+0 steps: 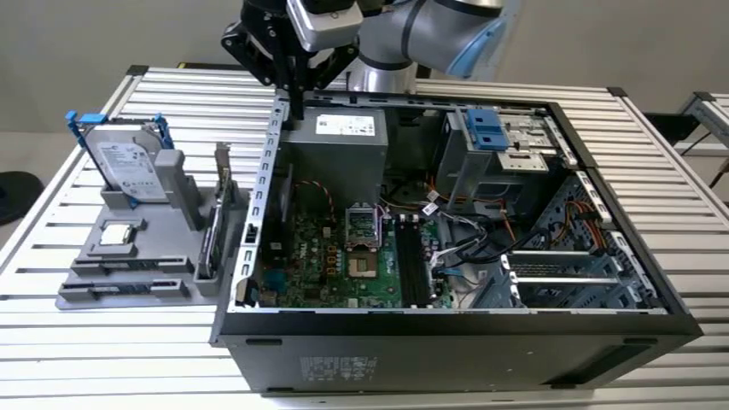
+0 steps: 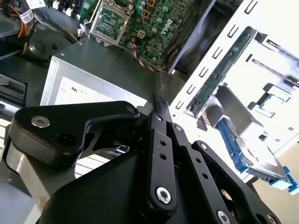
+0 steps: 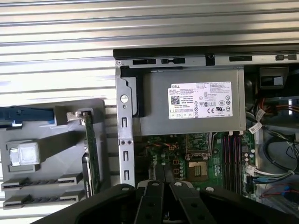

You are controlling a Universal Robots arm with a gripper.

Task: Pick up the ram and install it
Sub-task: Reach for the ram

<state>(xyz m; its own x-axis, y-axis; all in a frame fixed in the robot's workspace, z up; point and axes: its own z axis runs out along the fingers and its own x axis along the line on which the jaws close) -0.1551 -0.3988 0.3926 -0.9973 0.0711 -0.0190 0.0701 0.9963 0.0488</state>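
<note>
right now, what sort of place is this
Probably a robotics lab bench set up for computer assembly: an opened desktop computer case sits on a slatted metal table, a grey fixture beside it holds a hard drive, and a robot arm reaches over.

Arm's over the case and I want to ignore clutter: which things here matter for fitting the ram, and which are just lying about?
For the job: ram, on edge in the grey holder; memory slots; gripper, jaws shut.
Lying about: hard drive; bracketed card beside the ram; processor chip; power supply.
</note>
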